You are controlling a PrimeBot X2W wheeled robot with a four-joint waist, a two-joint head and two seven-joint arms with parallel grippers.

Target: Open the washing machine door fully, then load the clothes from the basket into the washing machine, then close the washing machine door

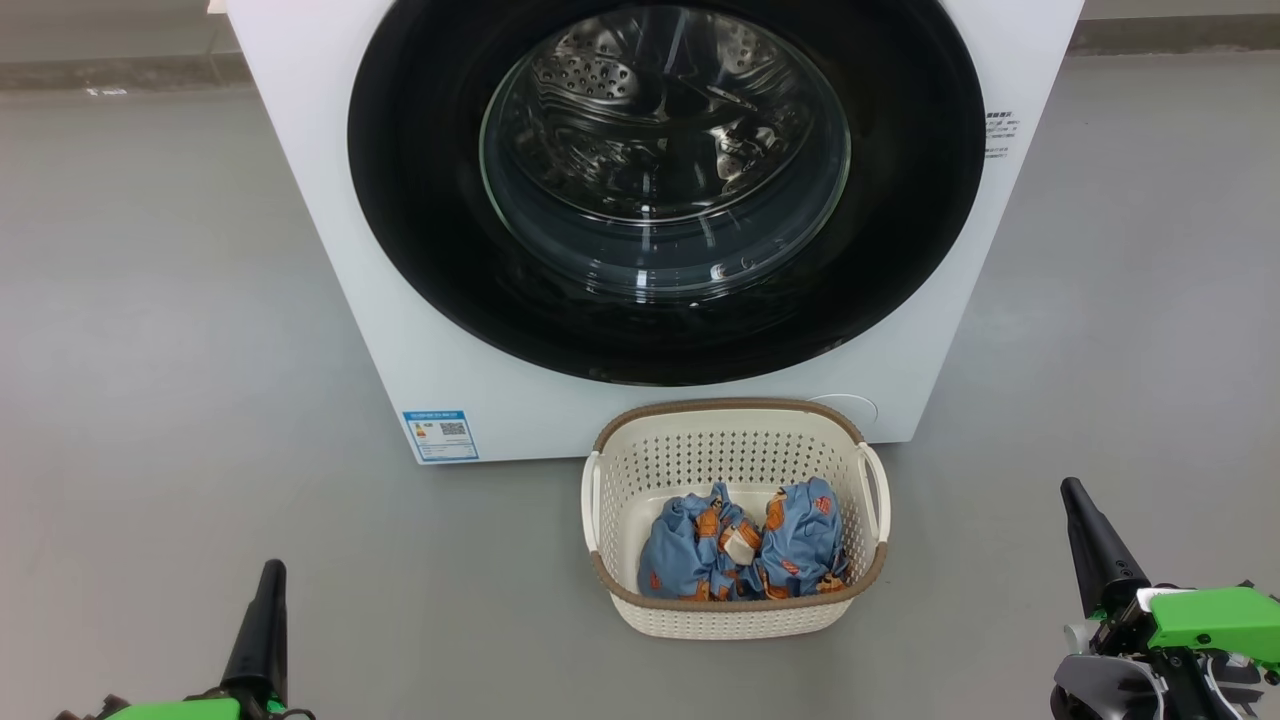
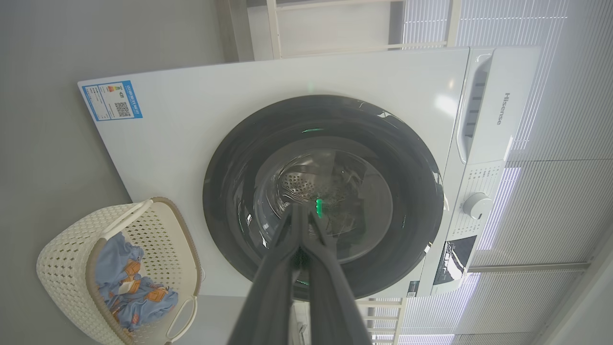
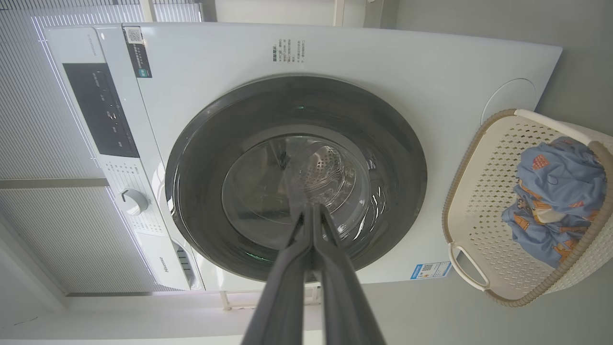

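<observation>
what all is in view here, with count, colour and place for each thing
washing machine: one, white, on the floor straight ahead
washing machine door: one, black rim with clear glass, shut on the machine's front
label sticker: one, blue, machine's lower left corner
dial: one, white, machine's front above the door
basket: one, cream with brown rim, on the floor before the machine
clothes: one bundle, light blue with orange print, inside the basket
floor: grey, all around
left claw: one, dark, shut, empty, lower left
right claw: one, dark, shut, empty, lower right
</observation>
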